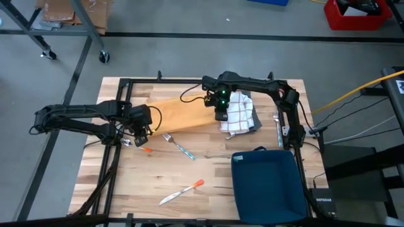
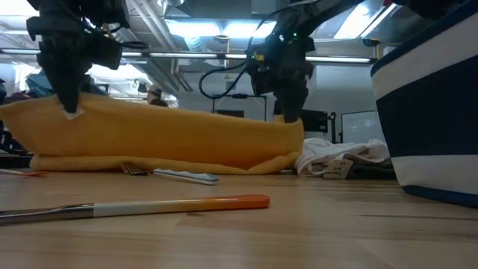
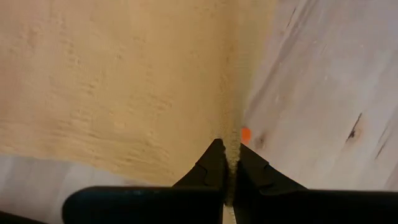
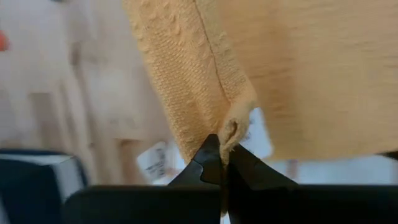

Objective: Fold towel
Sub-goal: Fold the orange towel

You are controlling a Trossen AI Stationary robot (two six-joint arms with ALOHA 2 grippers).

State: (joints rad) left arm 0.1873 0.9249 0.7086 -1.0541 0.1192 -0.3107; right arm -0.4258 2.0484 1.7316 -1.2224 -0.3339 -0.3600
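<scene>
Left pincer (image 1: 142, 131): clamped on yellow towel (image 1: 180, 115) edge.
Right pincer (image 1: 221, 115): clamped on towel's opposite corner, lifted off counter (image 1: 208, 164).

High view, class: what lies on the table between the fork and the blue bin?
Nothing. In the high view, bare wood runs from the fork to the blue bin; the orange-handled knife lies nearer the front edge, off that line.

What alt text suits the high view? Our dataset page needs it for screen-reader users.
Seen from above, two dark robot arms hold an orange towel stretched between them over a wooden table, left gripper and right gripper each shut on an end. Nearby lie a checked cloth, fork, knife and blue bin.
</scene>
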